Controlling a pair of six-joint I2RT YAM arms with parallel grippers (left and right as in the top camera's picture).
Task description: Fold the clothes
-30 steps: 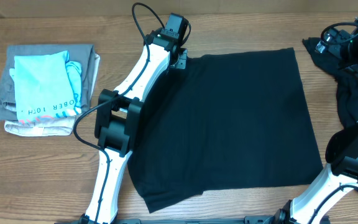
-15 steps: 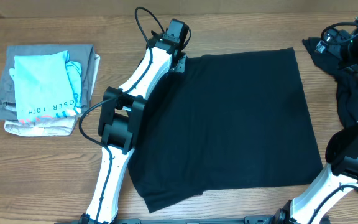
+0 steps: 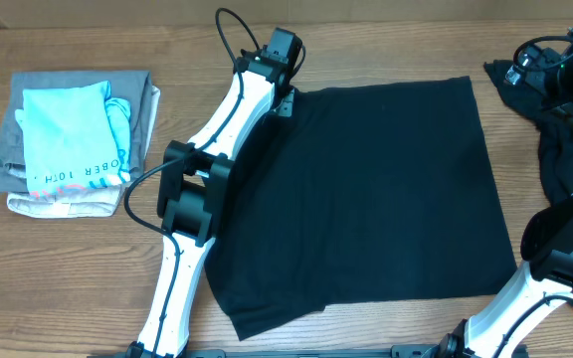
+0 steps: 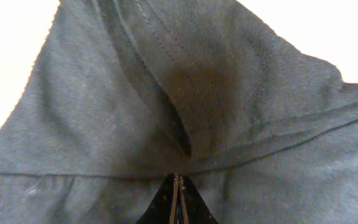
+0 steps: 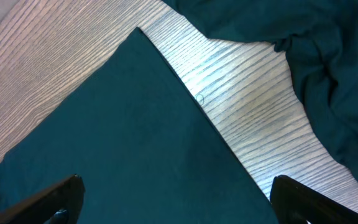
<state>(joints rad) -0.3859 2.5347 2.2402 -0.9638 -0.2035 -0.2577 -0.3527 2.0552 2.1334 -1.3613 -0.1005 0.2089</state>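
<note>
Table: light-brown wood-grain table [image 3: 68, 298], seen from overhead; all items are carried on it.
Main garment: large plain black soft-fabric T-shirt [image 3: 386, 199], laid flat at mid-table w/ a roughly rectangular outline; lower-left edge runs at an angle; sleeves can't be made out.
2nd garment: crumpled black fabric garment [image 3: 565, 149], heaped at far-right edge, near the T-shirt's upper-right corner but apart from it; a strip of bare wood is seen between the two in right wrist view.
Left arm: white-and-black left arm [image 3: 192, 189], stretched diagonally from the near edge over the T-shirt's left side.
Left claw: left claw [image 4: 176, 198] is placed at the T-shirt's upper-left corner; its fingers are pressed tight together, cloth is bunched and drawn in folds down to the tips, hem stitching is visible; T-shirt fabric is not gripped.
Right claw: right claw [image 5: 178, 186] is spread wide, nothing is held between its fingers; it is held above the T-shirt's upper-right corner.
Side pile: grey folded garment [image 3: 8, 139] and beige folded garment [image 3: 58, 204] are stacked at far left, w/ a light-blue shirt with dark lettering [image 3: 68, 129] on top; pile is well apart from the T-shirt.
</note>
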